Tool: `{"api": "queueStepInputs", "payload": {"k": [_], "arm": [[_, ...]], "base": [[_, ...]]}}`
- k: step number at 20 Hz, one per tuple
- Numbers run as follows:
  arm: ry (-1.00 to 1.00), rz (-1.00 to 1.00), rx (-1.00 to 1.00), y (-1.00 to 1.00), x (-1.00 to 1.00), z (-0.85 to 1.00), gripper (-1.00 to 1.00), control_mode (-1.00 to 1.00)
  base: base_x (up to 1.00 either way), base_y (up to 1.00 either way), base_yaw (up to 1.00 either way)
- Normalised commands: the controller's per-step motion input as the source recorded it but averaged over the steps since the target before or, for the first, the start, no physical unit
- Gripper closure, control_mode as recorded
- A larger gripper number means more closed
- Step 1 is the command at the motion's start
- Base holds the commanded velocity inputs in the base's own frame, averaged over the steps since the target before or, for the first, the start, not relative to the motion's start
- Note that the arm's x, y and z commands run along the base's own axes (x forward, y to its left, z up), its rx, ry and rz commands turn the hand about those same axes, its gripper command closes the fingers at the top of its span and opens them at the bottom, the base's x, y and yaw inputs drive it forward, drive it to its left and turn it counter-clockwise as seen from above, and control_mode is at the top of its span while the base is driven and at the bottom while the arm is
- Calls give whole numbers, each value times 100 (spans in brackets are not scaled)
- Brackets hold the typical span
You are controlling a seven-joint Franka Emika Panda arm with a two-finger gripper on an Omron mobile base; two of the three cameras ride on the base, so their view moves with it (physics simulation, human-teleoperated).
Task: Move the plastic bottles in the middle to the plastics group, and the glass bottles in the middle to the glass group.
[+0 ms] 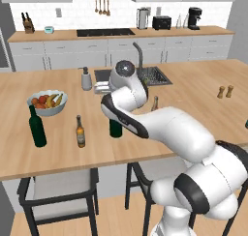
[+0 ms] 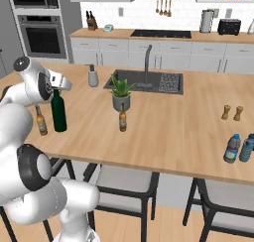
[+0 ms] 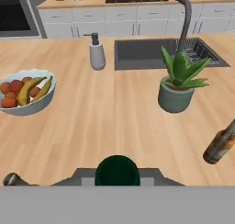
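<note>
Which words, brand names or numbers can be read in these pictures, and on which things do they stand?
None can be read.
Amber beer bottle by the fruit bowl: pale label, too blurred to read.
Brown beer bottle in the middle: label too small to read.
Plastic bottles at the right: blue labels, no legible text.
Both green wine bottles: no label visible.

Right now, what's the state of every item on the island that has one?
fingers: shut on the neck of the tall dark green wine bottle
small brown beer bottle by the potted plant: upright, free
second dark green wine bottle at left: upright, free
amber labelled beer bottle beside it: upright
two clear plastic bottles: upright
white fruit bowl: full
</note>
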Motion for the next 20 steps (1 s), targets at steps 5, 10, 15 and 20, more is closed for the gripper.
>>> {"api": "queueStepInputs", "payload": {"k": [5, 10, 15, 20], "arm": [[0, 5, 0, 53, -9, -44, 100, -100], [0, 7, 0, 53, -16, -6, 100, -100], [1, 9, -1, 80, -6, -16, 100, -100], [2, 8, -1, 85, 0, -22, 100, -100]], "base": [[0, 0, 0], [0, 0, 0], [0, 0, 0], [0, 0, 0]]}}
